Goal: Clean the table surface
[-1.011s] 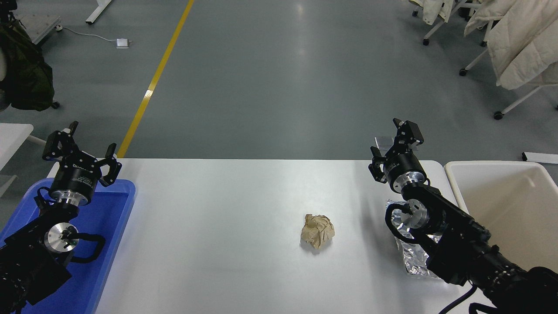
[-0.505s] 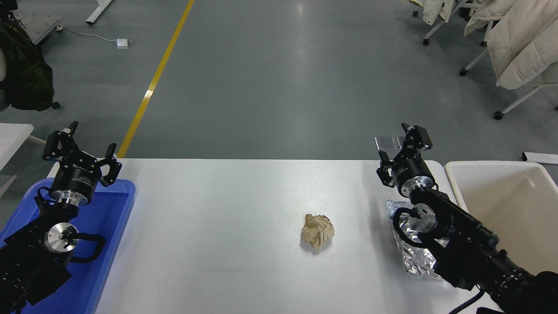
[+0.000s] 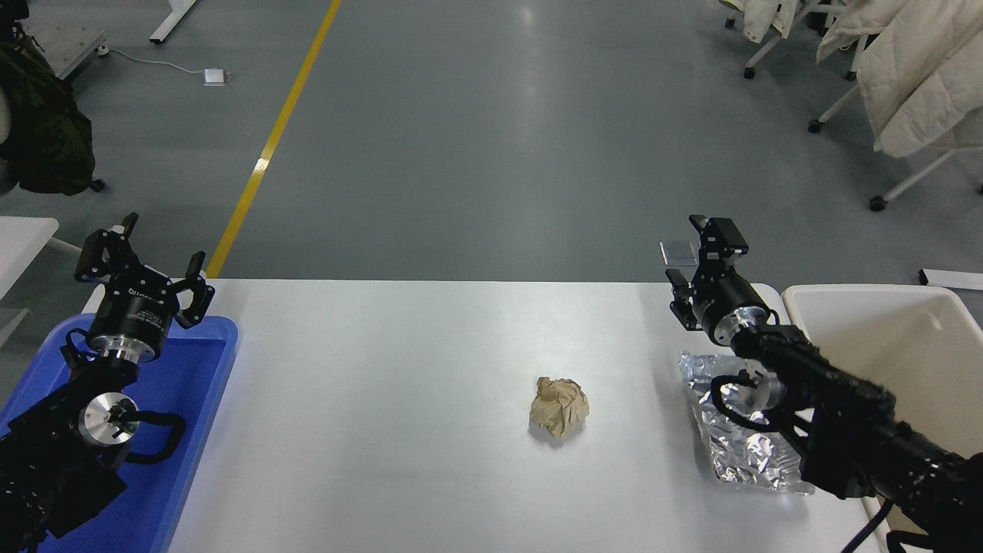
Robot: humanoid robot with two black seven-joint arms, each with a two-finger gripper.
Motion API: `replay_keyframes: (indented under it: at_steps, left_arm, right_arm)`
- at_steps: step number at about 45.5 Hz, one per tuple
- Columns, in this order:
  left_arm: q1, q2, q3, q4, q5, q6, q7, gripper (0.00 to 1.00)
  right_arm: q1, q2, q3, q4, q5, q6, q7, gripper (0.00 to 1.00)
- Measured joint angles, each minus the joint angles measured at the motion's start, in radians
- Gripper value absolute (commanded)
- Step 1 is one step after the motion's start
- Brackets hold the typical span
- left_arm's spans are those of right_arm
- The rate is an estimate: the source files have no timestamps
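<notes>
The white table surface (image 3: 384, 369) holds a crumpled brown paper ball (image 3: 559, 405) right of the middle and a crinkled silver foil sheet (image 3: 741, 438) near the right end. My right gripper (image 3: 695, 259) is open and empty, raised over the table's far right edge, beyond the foil and well right of the paper ball. My right forearm crosses the foil's right side and hides part of it. My left gripper (image 3: 146, 257) is open and empty, parked over the far end of the blue tray at the lower left.
A blue plastic tray (image 3: 192, 399) lies on the table's left end. A cream-white bin (image 3: 906, 346) stands just off the right end. Beyond the far edge there is grey floor with a yellow line and chairs draped with pale coats (image 3: 914, 69).
My right arm has shifted to the right and turned at the wrist, so more of the foil sheet shows. The paper ball, the foil and my left arm have not moved.
</notes>
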Motion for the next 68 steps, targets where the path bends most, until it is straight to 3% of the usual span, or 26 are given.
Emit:
replay_keyframes:
  at_steps: [12, 35, 49, 68]
  left_arm:
    - [0.000, 0.000, 0.000, 0.000, 0.000, 0.000, 0.000, 1.00]
    - [0.000, 0.000, 0.000, 0.000, 0.000, 0.000, 0.000, 1.00]
    - [0.000, 0.000, 0.000, 0.001, 0.000, 0.000, 0.000, 1.00]
    - [0.000, 0.000, 0.000, 0.000, 0.000, 0.000, 0.000, 1.00]
  right_arm:
    - [0.093, -0.122, -0.260, 0.015, -0.193, 0.053, 0.006, 1.00]
    - [0.124, -0.341, -0.429, 0.021, -0.568, 0.266, 0.092, 1.00]
    - [0.111, -0.385, -0.623, 0.020, -0.641, 0.282, 0.158, 1.00]
    - [0.059, -0.359, -0.709, 0.006, -0.661, 0.244, 0.175, 1.00]
